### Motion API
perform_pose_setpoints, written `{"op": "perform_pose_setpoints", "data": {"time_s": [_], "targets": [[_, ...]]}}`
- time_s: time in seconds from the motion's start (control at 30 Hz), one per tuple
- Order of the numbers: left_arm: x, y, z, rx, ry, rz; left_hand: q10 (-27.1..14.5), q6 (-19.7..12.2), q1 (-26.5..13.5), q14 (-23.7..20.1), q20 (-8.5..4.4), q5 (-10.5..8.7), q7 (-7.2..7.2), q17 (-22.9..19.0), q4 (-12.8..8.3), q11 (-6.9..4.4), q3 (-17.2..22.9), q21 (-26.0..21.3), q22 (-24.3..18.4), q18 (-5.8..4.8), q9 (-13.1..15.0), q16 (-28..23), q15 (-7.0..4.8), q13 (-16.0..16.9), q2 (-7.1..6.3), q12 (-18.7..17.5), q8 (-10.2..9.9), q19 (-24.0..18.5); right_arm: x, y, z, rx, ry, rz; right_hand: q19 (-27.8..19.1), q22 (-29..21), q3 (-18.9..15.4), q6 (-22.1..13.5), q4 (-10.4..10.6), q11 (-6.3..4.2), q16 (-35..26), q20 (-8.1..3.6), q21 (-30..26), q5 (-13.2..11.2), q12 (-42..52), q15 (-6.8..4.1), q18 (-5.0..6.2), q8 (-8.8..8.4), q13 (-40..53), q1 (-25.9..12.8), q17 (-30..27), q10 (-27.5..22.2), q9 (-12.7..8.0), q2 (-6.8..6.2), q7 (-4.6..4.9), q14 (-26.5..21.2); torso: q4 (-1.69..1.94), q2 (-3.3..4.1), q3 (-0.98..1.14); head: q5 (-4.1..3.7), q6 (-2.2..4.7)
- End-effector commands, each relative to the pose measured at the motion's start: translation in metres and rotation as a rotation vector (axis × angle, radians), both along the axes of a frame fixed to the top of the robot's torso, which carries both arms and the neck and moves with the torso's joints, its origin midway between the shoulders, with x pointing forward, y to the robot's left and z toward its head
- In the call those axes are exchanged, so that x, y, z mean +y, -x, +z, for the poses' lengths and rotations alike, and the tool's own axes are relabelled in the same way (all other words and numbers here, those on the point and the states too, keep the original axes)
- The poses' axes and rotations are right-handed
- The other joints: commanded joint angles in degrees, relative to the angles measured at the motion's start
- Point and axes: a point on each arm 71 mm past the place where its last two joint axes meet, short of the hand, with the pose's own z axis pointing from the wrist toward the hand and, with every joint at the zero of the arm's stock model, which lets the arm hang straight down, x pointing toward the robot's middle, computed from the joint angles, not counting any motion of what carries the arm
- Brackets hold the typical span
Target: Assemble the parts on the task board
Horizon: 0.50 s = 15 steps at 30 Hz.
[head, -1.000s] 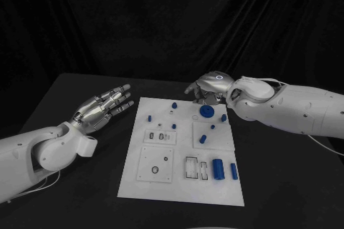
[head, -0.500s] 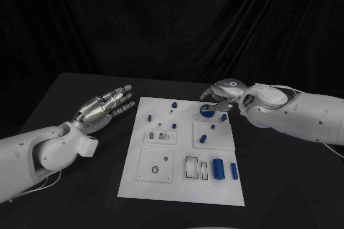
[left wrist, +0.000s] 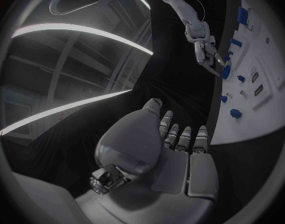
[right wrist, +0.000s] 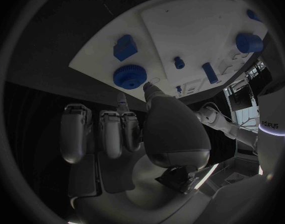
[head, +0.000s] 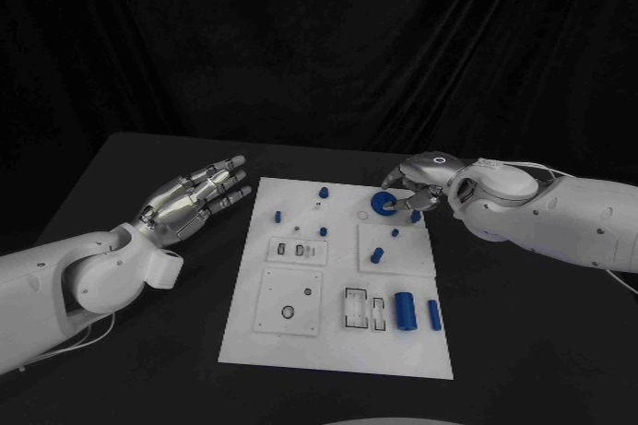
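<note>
Task board (head: 339, 305) lies flat mid-desk (head: 133, 351), long side running away from the robot.

Far end of board: round blue gear (head: 384, 204) with toothed rim, sitting on the board near its far right corner. Right hand (head: 415, 187) is right at it, fingers curled down over the piece; right wrist view puts the fingertips (right wrist: 122, 101) just beside the gear (right wrist: 130, 76), thumb tip close to its rim. Cannot tell whether the hand actually grips the gear or only touches it.

Other parts on the far half: a small blue peg (head: 324, 194) standing upright near the far edge, another blue peg (head: 278, 218) nearer the left edge, a small one (head: 324, 232) mid-board, a short blue cylinder (head: 378, 255) lying on the right raised square panel.

Recesses: left small panel holds slotted pockets (head: 298, 252); lower left panel (head: 289, 305) has a ring-shaped opening and a small hole. Near right, rectangular pockets (head: 364, 311) outlined in black, contents unclear. Just beside them two blue cylinders lie on their sides, a thick one (head: 404, 312) and a thin one (head: 433, 315), parallel, close but apart.

Left hand (head: 197, 196) hovers over bare desk left of the board, fingers straight and spread, holding nothing
</note>
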Motion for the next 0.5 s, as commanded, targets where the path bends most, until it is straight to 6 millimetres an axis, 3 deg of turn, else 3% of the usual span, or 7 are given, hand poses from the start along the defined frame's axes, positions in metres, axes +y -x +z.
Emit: {"op": "perform_pose_setpoints", "data": {"time_s": [0.03,0.5], "targets": [[-0.0010,0.0010,0.0005,-0.004,0.012,-0.013,0.1,0.1,0.6,-0.1,0.05,0.29,0.23,0.0,0.0,0.42,0.4,-0.2,0.0,0.55,0.1,-0.2,-0.16,0.0,-0.17,-0.1,0.3,0.0,-0.0051,-0.0008,-0.0025,0.013,0.010,-0.044,0.3,8.8,0.4,-0.3,-0.1,-0.05,0.1,0.01,0.1,0.9,0.2,-0.15,-0.78,-0.19,15.1,0.9,15.1,6.2,0.0,0.07,0.12,6.0,-0.03,-0.04,-0.04,0.16,-0.06],[-0.0017,0.0008,0.0003,-0.003,0.013,-0.016,0.1,0.1,0.6,-0.1,0.05,0.31,0.23,0.0,0.0,0.42,0.5,-0.2,0.0,0.55,0.1,-0.2,-0.17,0.0,-0.20,-0.1,0.3,0.0,-0.0061,-0.0041,-0.0119,0.032,0.023,-0.055,-0.5,8.4,1.4,2.0,-1.9,0.25,0.1,0.28,-0.8,4.8,0.2,0.11,-0.52,0.94,15.1,3.6,15.1,6.2,0.8,0.68,0.46,6.0,0.13,-0.06,-0.03,-0.02,-0.22]]}}
